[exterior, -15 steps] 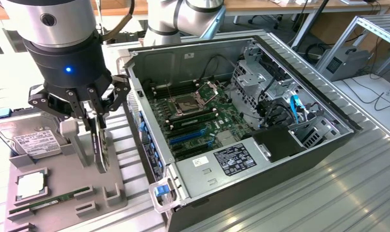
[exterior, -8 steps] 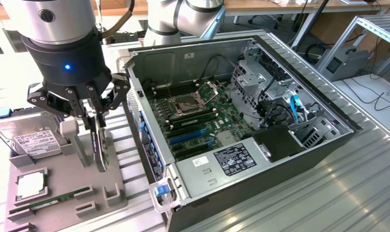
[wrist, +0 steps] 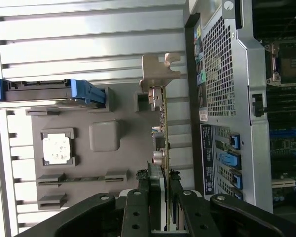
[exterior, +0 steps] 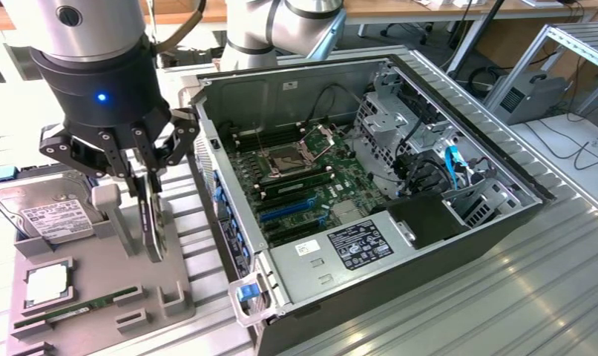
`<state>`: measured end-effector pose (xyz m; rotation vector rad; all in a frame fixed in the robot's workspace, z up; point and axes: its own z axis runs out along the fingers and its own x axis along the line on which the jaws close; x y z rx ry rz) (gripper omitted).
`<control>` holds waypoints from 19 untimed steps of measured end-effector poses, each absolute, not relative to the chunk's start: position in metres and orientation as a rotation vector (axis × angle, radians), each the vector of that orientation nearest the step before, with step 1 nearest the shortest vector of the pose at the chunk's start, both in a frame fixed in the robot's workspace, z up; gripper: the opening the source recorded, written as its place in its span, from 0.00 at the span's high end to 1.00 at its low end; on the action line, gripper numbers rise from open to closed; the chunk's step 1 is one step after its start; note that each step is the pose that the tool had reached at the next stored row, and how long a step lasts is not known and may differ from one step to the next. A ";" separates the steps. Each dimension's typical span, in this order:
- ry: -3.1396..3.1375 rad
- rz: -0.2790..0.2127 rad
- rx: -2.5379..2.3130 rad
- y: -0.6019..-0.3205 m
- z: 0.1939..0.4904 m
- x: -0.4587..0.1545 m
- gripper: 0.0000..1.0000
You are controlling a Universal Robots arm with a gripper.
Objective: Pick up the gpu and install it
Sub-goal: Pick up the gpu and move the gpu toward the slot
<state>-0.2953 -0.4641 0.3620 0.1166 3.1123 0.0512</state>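
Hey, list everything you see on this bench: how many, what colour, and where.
gpu: one, dark with silver bracket, on edge over the tray.
drive: one, silver with white label, at the tray's end on the exterior view's left.
CPU: one, silver, flat in a tray pocket.
RAM stick: one, green, lying in the tray.
tray: one, grey, on the table.
case: one, silver, open, on the exterior view's right of the tray.
table: one, silver, slatted.
arm: one, silver and black, above the tray.
tool: one, black, shut on the gpu.
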 end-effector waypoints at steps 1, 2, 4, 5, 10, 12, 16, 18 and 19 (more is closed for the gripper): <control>3.112 0.051 0.117 -0.464 0.362 -0.295 0.73; 3.112 0.051 0.117 -0.464 0.363 -0.295 0.73; 3.112 0.051 0.117 -0.464 0.364 -0.295 0.73; 3.112 0.051 0.117 -0.464 0.364 -0.295 0.73; 3.112 0.051 0.117 -0.464 0.367 -0.295 0.73; 3.112 0.051 0.117 -0.464 0.368 -0.295 0.73; 3.112 0.051 0.117 -0.464 0.370 -0.295 0.73; 3.112 0.051 0.117 -0.464 0.372 -0.295 0.73; 3.112 0.051 0.117 -0.464 0.372 -0.295 0.73</control>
